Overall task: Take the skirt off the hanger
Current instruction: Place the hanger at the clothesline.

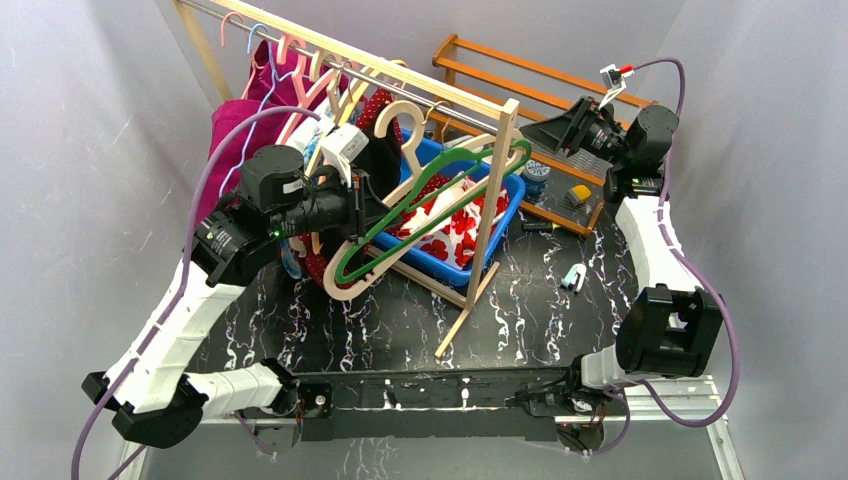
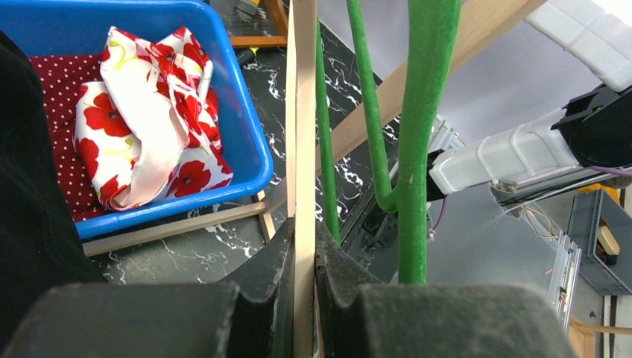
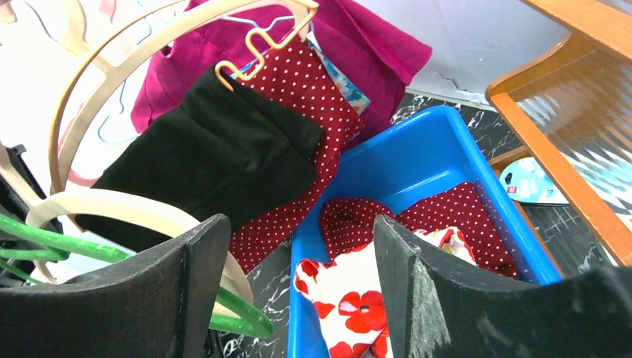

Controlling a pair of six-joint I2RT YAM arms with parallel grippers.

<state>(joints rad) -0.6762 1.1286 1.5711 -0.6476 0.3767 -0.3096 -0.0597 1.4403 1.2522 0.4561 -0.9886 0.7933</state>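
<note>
The left gripper (image 2: pixel 304 252) is clamped tight on the thin edge of a wooden hanger (image 2: pixel 303 112), with a green hanger (image 2: pixel 417 149) lying right alongside it. The wooden hanger looks bare here. A poppy-print skirt (image 2: pixel 149 127) lies crumpled in the blue bin (image 2: pixel 240 123) on the table below, touching no hanger that I can see, so I judge it already off.

The grip is on a narrow strip of wood. A sideways pull could let the hanger twist or slide out between the fingers. The green hanger seems caught up with the wooden one in the overhead view, so moving one may drag the other and disturb the hangers on the rail (image 1: pixel 350 55).

The right gripper (image 3: pixel 299 233) hangs in the air with its jaws wide apart, holding nothing. Ahead of it a black garment (image 3: pixel 209 164) and a red dotted cloth (image 3: pixel 298 97) hang from a copper clip hanger (image 3: pixel 253 52). The dotted cloth seems to trail into the bin. If the right gripper closes from here, it could seize the wrong cloth or snag a hanger loop.
</note>
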